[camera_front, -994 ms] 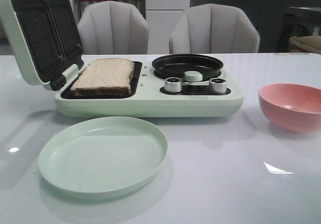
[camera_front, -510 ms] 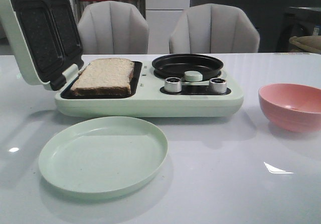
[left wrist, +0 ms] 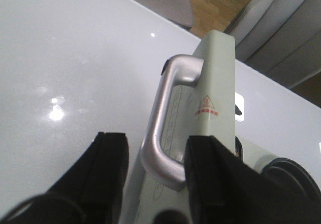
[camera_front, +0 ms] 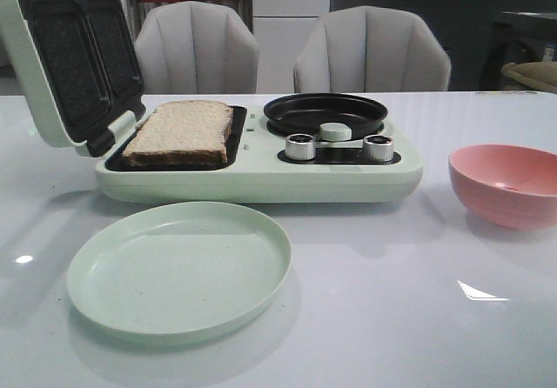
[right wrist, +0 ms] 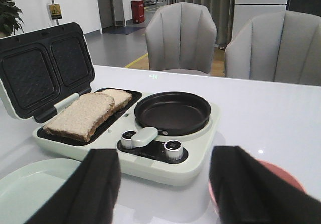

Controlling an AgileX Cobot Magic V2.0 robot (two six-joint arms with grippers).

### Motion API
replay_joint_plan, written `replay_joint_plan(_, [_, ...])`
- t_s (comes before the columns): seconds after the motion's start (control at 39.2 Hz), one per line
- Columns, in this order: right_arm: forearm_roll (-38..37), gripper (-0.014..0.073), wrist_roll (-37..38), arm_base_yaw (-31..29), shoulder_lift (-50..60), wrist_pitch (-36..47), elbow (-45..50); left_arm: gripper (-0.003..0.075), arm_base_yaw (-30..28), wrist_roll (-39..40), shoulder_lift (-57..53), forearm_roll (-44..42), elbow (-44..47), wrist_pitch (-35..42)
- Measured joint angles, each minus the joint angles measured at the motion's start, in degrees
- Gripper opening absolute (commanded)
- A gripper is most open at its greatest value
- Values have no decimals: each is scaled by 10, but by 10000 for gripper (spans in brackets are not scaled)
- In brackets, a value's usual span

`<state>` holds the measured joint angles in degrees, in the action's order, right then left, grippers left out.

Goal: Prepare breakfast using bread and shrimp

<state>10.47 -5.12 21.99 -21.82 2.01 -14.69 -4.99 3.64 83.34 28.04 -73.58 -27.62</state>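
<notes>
1. Our left gripper [left wrist: 150, 179] is partly open and holds nothing, the lid handle [left wrist: 163, 118] between its fingers, likely for closing.
2. Our right gripper [right wrist: 163, 189] is wide open, empty; bread [right wrist: 85, 112] lies ahead on the press.
3. Shrimp not visible.

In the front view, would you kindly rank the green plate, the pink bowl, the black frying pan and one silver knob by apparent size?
1. green plate, though it sits nearest the camera
2. black frying pan
3. pink bowl, cut off at the frame edge, so its rank against the pan is unsure
4. silver knob
</notes>
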Motion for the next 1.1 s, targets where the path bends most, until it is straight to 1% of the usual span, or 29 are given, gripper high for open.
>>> replay_joint_plan(0.25, [0, 495, 0, 0, 0, 0, 0, 333, 0, -1, 50, 68, -7, 5])
replay_joint_plan(0.48, [0, 495, 0, 0, 0, 0, 0, 333, 0, -72, 102, 166, -7, 16])
replay_joint_plan(0.64, [0, 495, 0, 0, 0, 0, 0, 333, 0, -95, 134, 228, -7, 34])
replay_joint_plan(0.84, [0, 495, 0, 0, 0, 0, 0, 333, 4, -210, 161, 353, -8, 40])
replay_joint_plan(0.94, [0, 495, 0, 0, 0, 0, 0, 333, 15, -263, 167, 402, -8, 46])
replay_joint_plan(1.1, [0, 495, 0, 0, 0, 0, 0, 333, 44, -315, 169, 444, -10, 54])
